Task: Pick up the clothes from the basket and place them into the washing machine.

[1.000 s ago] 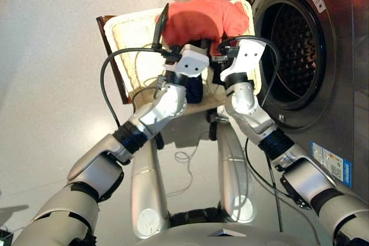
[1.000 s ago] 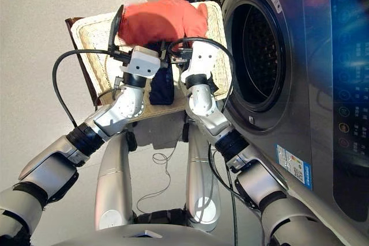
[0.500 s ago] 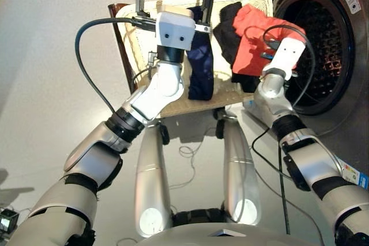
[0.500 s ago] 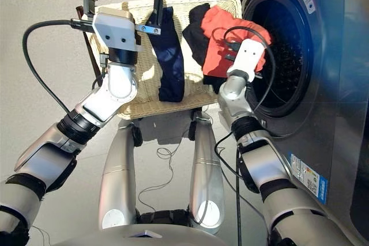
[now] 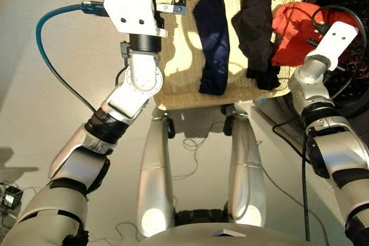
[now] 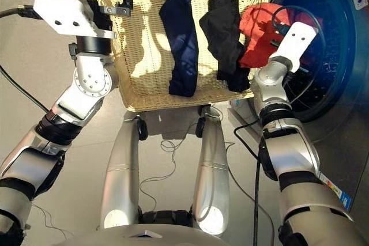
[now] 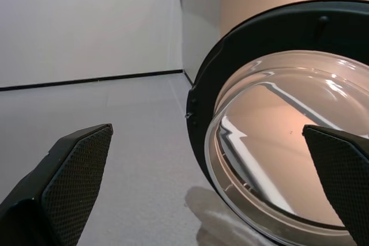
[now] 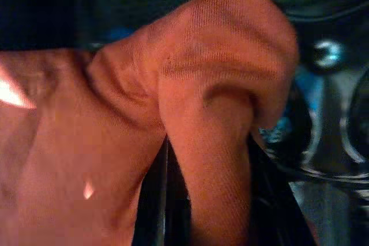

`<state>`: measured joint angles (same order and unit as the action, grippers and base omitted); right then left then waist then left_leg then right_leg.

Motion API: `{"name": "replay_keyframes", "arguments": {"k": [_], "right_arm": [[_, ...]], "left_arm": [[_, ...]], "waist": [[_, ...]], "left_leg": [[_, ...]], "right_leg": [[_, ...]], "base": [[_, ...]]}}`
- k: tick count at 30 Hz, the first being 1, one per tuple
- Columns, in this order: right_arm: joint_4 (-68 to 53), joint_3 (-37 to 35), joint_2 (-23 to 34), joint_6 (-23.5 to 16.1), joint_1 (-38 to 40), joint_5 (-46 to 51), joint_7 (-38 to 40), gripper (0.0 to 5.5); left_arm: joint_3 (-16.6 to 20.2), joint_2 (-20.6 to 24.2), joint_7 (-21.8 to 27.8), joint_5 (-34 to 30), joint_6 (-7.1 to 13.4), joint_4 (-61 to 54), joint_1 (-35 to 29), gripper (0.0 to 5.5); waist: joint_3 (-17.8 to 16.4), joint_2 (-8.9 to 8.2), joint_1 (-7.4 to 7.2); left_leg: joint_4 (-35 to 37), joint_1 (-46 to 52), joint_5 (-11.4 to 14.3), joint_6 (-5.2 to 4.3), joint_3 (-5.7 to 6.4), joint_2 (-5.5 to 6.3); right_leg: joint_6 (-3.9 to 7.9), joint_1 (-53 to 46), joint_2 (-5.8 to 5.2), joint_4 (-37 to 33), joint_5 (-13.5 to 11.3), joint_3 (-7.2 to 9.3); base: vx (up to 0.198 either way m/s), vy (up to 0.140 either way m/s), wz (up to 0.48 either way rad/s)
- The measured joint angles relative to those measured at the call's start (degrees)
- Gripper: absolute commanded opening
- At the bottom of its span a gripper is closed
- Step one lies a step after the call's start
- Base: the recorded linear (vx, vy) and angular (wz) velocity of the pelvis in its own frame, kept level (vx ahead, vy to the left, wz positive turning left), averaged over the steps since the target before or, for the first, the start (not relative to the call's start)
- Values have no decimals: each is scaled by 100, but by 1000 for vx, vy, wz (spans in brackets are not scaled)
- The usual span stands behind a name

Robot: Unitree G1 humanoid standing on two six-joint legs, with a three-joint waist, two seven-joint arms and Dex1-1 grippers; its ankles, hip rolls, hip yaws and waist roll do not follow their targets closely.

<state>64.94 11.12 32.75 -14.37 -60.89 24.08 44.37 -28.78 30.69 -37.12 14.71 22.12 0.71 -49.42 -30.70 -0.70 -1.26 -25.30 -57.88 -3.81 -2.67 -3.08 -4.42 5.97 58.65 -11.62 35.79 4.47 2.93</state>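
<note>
The cream wicker basket (image 5: 179, 56) sits straight ahead with a navy blue garment (image 5: 212, 38) and a black garment (image 5: 258, 33) lying side by side in it. At the basket's right rim, my right gripper (image 5: 305, 36) is shut on the coral red garment (image 5: 291, 30), which hangs in front of the washing machine's dark drum opening (image 6: 326, 56). The red cloth (image 8: 173, 119) fills the right wrist view. My left gripper (image 7: 206, 133) is open and empty, raised over the basket's far left corner and facing the machine's glass door (image 7: 277, 136).
The basket rests on a brown wooden support. Loose thin cable (image 5: 190, 148) lies on the floor under it. A thick cable (image 5: 52, 44) loops off my left wrist. A small device (image 5: 10, 197) sits on the floor at the near left.
The left gripper let go of the coral garment and rose up and left, open. The right gripper carried the garment right, to the drum opening. The camera has also shifted.
</note>
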Motion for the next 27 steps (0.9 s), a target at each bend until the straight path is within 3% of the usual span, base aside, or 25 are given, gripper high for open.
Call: {"name": "replay_keyframes", "arguments": {"k": [11,24,25,26,27], "right_arm": [[1088,-70,1026,529,-614,576,195,0],[1122,-205,1542,577,-617,889,189,0],[1121,-213,1542,577,-618,911,179,82],[1121,-213,1542,577,-618,918,169,550],[1119,-213,1542,576,-618,953,153,550]], "left_arm": [[35,430,-1,349,7,-488,120,550],[376,836,120,868,47,-600,371,550],[378,837,122,879,47,-601,372,550],[383,837,123,882,48,-602,374,550],[384,837,126,886,49,-602,373,550]], "waist": [[0,87,132],[-4,144,137],[-4,144,140],[-4,144,142],[-4,145,140]], "left_leg": [[-203,-426,-5,18,18,47],[-422,-665,37,61,3,68],[-435,-668,41,65,2,68],[-443,-671,43,68,0,68],[-451,-677,45,69,-3,72]], "right_leg": [[8,422,-45,221,20,-49],[-1,653,-74,389,45,-112],[3,665,-80,402,47,-129],[5,675,-83,405,48,-144],[6,680,-83,405,49,-148]], "base": [[0,0,0],[0,0,0],[0,0,0],[0,0,0],[0,0,0]]}}
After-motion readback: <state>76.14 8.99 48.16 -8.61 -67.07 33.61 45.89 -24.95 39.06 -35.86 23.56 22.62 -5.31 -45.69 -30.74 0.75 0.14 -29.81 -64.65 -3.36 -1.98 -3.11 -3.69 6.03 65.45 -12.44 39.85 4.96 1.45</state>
